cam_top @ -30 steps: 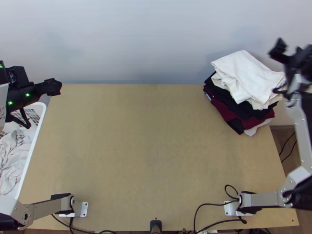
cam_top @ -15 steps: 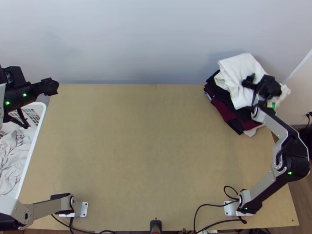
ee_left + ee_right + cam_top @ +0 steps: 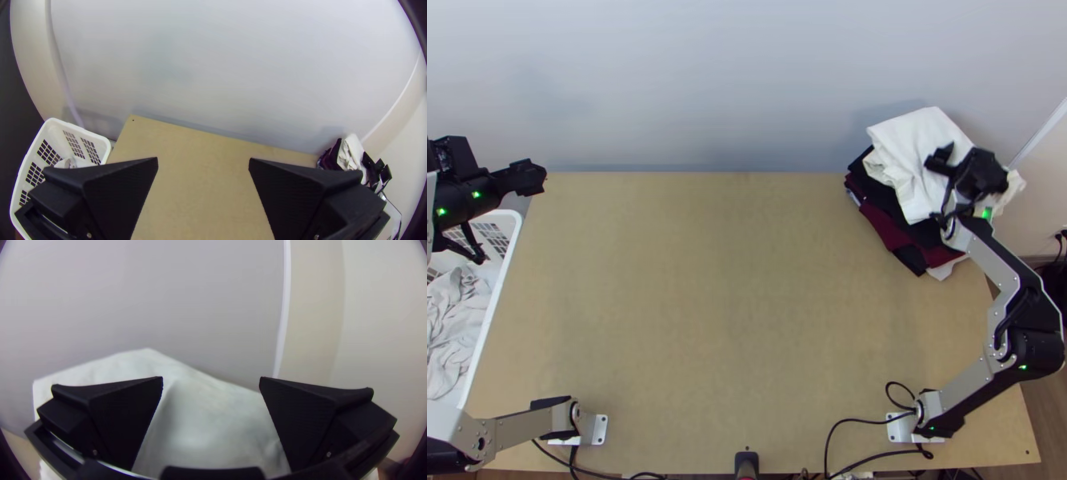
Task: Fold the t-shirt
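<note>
Right claw [image 3: 939, 186]: wide, white cloth seen between its two fingers in the right wrist view, nothing pinched. It's over the white t-shirt [image 3: 911, 152], which sits folded on top of the stack at the far right corner of the surface [image 3: 731, 296]; part of the white cloth sticks out past the claw on the right. Can't tell if fingers touch it. Under it: black cloth [image 3: 911, 212], maroon cloth [image 3: 885, 230], and a bit of pale cloth [image 3: 943, 270] at the bottom.

Left claw [image 3: 512, 216]: also wide, holding nothing, at the far left corner, well apart from the stack. Near it, white basket [image 3: 493, 320] along the left edge, bunched pale laundry [image 3: 451, 320] inside.
</note>
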`<action>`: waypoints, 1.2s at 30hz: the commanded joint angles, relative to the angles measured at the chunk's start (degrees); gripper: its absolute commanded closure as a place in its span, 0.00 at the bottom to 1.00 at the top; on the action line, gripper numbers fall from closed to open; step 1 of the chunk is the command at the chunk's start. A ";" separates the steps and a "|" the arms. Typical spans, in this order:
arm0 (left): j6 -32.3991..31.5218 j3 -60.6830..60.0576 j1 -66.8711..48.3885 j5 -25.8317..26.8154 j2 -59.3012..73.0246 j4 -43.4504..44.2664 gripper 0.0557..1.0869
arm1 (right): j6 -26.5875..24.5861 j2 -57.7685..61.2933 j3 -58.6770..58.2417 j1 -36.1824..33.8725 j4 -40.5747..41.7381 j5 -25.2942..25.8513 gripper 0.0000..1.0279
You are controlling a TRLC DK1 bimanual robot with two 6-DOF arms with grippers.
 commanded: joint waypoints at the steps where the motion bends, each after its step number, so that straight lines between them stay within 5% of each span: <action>1: -0.85 1.05 -0.09 0.30 -0.62 -0.03 0.04 | -2.89 -1.08 6.02 2.61 0.02 0.67 0.05; 16: -0.41 1.58 1.22 0.30 -1.50 -0.82 0.04 | -10.45 21.60 21.49 7.27 -7.89 1.19 0.05; 36: -0.50 1.14 1.31 0.30 -1.41 -0.82 0.04 | 2.82 0.50 6.46 -2.75 -7.28 1.28 0.05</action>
